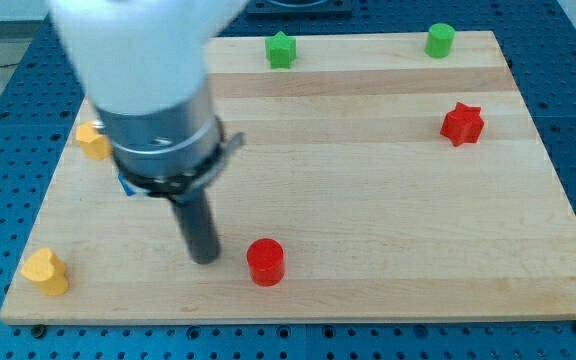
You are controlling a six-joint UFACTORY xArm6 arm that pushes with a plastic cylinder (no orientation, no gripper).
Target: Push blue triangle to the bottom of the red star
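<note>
The red star [461, 123] lies near the view's right edge of the wooden board [368, 200]. The blue triangle [125, 184] is almost wholly hidden behind my arm at the view's left; only a small blue sliver shows. My tip [205, 259] rests on the board at the lower left, below and to the right of that blue sliver, and just left of a red cylinder [265, 262]. The red star is far to the right of my tip.
A yellow block [92, 141] sits at the left edge beside my arm. A yellow heart [46, 271] lies at the bottom left corner. A green star [281, 49] and a green cylinder [440, 40] sit along the top edge.
</note>
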